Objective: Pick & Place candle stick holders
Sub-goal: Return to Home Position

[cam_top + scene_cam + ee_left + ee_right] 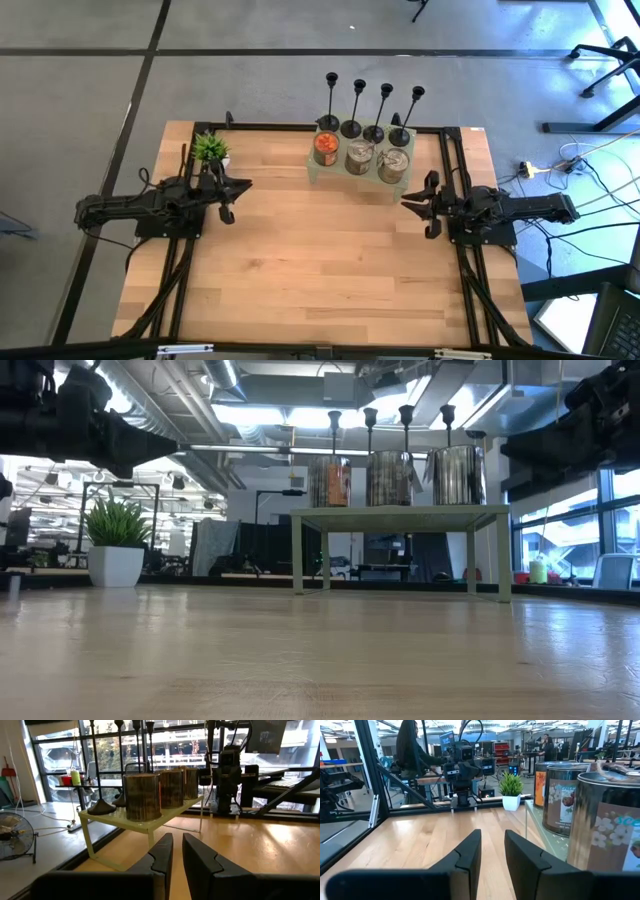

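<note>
1. A pale wooden table (pixel 300 290) fills the high view. Nothing lies on its near half.
2. The left arm (pixel 140 210) sits folded at the table's left edge and the right arm (pixel 515 210) at its right edge. Both are well apart from each other. This looks like the homing step, with the placing work apparently finished.
3. A low pale-green shelf (pixel 313 172) stands at the far side, right of centre.
4. Three candle tins (pixel 359 156) form a row along the shelf's near edge, one orange and two silver.
5. The four black candle stick holders (pixel 351 128) stand upright in a row just behind the tins, along the shelf's far edge. Their thin stems rise above the tin tops.
6. A small potted plant (pixel 210 148) stands at the far left.
7. The left gripper (pixel 176 840) points towards the shelf, its fingers slightly parted and holding nothing.
8. The right gripper (pixel 492 837) is beside the shelf's right end, also slightly parted and empty.
9. The next move seems to call only for settling each arm at rest, clear of the shelf.
10. Hard to make out:
   - From table height, the tins hide the holders' bases.
   - I cannot tell whether each base sits fully on the shelf.
   - The right wrist view shows no holders, only tins, the plant and people beyond the table.
</note>
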Robot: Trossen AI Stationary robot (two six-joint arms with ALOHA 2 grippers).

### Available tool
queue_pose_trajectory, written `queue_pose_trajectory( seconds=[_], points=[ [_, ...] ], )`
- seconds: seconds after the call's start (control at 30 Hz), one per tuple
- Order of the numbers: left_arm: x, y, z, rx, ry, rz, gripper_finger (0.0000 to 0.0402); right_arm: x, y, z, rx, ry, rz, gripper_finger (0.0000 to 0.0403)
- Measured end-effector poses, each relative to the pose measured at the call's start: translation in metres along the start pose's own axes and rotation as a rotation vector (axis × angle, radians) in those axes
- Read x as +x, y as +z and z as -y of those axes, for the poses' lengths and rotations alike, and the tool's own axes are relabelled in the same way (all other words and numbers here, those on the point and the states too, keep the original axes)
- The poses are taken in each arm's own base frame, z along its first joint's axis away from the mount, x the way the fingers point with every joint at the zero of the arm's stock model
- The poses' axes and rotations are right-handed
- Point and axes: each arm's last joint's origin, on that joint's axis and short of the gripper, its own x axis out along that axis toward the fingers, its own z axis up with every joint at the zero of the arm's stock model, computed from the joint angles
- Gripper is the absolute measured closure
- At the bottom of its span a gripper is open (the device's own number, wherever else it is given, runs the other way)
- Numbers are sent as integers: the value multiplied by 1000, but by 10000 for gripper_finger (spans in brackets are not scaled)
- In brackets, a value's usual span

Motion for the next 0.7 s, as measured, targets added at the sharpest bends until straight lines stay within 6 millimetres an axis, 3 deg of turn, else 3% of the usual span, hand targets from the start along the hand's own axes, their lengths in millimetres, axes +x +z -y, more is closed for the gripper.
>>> queue_pose_trajectory(
  seconds=[0.7],
  points=[
    [0,-2,0,42,0,-21,366,6,-9,-1,1,0,-106,313]
  ],
)
